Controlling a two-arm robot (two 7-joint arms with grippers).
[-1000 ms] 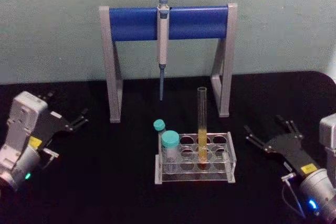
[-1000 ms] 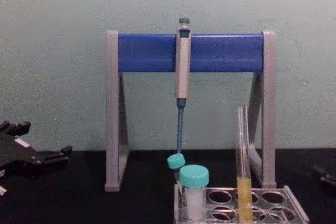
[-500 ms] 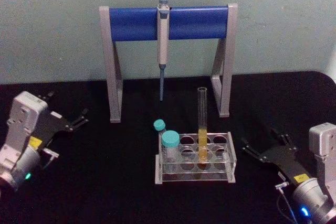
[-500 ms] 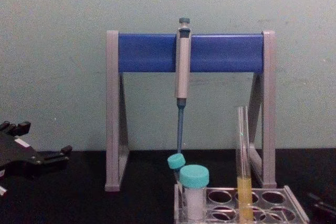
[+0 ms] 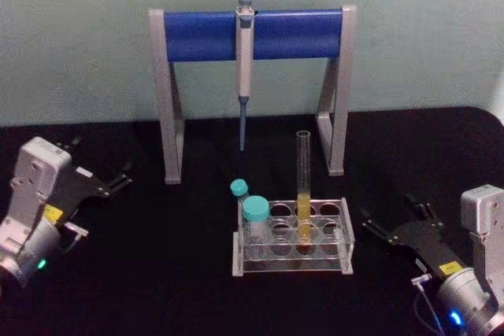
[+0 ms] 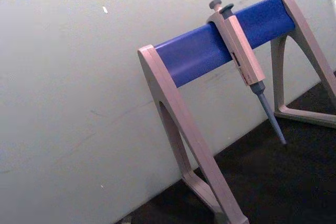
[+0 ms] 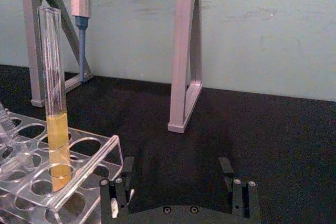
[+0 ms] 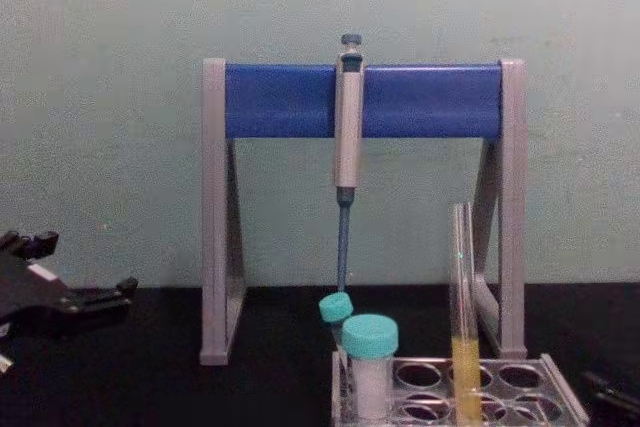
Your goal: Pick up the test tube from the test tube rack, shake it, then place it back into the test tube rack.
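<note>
Near the middle of the counter [image 5: 157, 273], standing straight up in a hole of the test tube rack [image 5: 293, 264]: the test tube [image 5: 303, 186], with yellow stuff in its bottom part. Not touched by anything. Not lifted yet, not shaken yet, so not put back yet either. Whole job still to do, by the look of it.

Off to the right of the rack: the right pincer [image 5: 390, 216], spread wide, holding nothing, pointed toward the rack and only a little apart from it. Far off on the left side: the left pincer [image 5: 98, 161], spread too, empty, just waiting.

Behind the rack: the tall grey and blue stand [image 5: 252, 33], with the pipette [image 5: 245, 60] hanging from its bar. At the left end of the rack: two little vials [image 5: 254, 214] with teal caps.

Compared with one second ago: right pincer lowered a bit, now more level with the rack. Hardly any change over the last half second. Left pincer in the same spot as before. Tube, rack, vials, pipette and stand all in the same places too.
</note>
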